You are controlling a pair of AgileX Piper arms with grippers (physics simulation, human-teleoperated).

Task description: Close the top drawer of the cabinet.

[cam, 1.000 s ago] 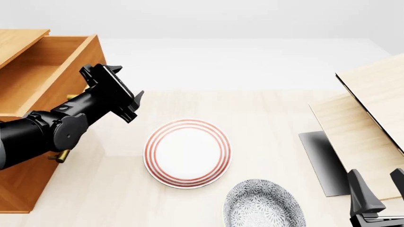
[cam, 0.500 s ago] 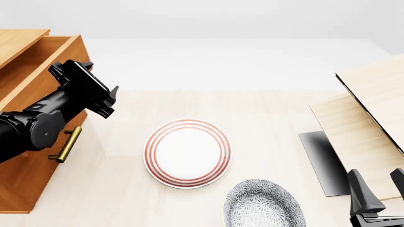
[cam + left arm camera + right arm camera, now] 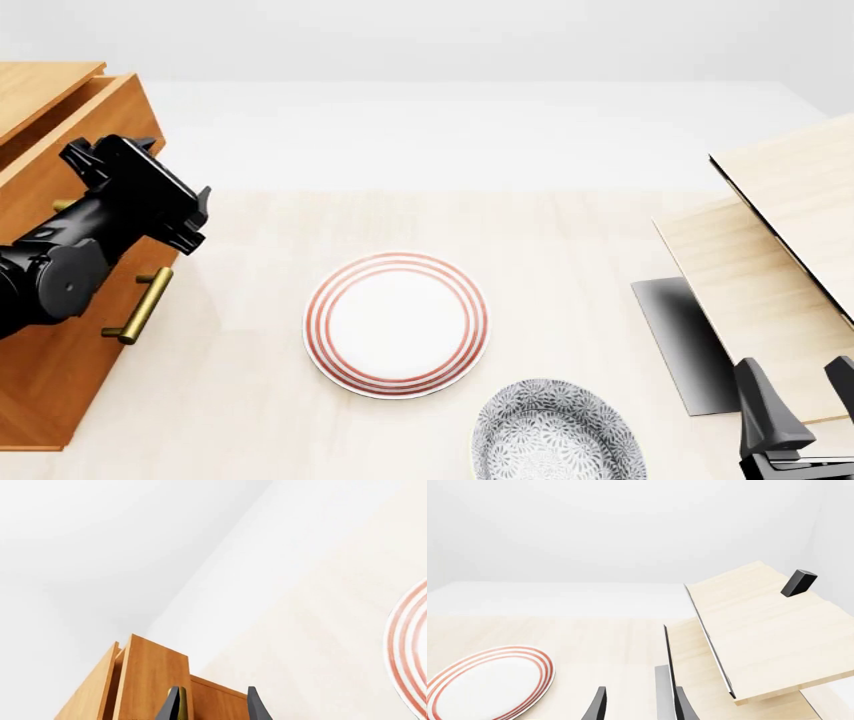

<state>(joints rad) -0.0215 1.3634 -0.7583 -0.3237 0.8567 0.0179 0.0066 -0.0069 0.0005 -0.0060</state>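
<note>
The top drawer has slid most of the way back into the cabinet over the last second — its open wooden interior, plain to see a moment ago, is now down to a thin sliver under the cabinet's flat top, and it shows nothing inside. The left gripper has travelled with it and now sits against the drawer front just above the lower drawer's brass handle; its fingers stand a little apart with nothing between them, so this looks like a push rather than a grasp. By my reading the closing is nearly done and only a short final shove remains. Beside the cabinet, the red-ringed plate and, farther off, the grey patterned bowl are both empty. The right gripper rests well away from the cabinet, parted and holding nothing.
</note>
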